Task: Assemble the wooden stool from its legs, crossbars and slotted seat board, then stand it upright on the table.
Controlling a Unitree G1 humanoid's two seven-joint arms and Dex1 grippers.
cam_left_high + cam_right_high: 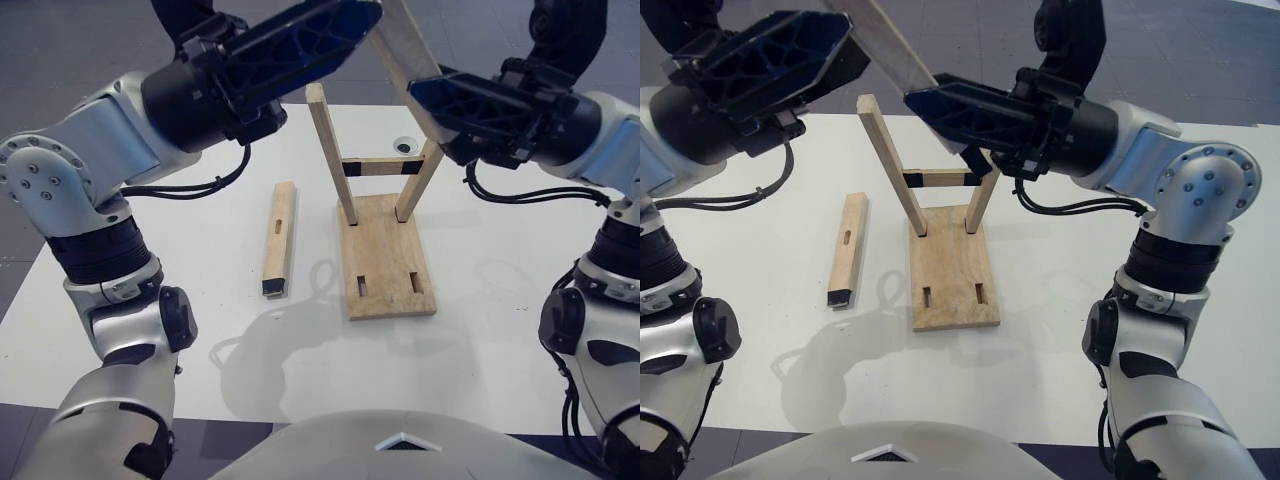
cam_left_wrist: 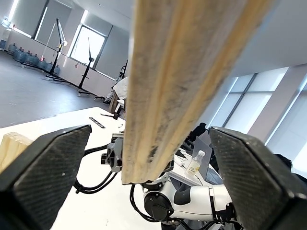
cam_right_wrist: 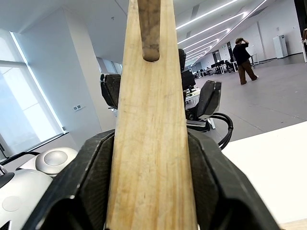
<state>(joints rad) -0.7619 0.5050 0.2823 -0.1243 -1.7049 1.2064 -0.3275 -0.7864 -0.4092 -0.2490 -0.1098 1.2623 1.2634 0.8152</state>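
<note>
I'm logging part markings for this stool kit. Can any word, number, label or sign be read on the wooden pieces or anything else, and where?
No text here can be read.
Seat board, loose leg, held leg, standing legs and crossbar: bare wood, no print.
Bottle in the room behind: it has a label, too small to read.
</note>
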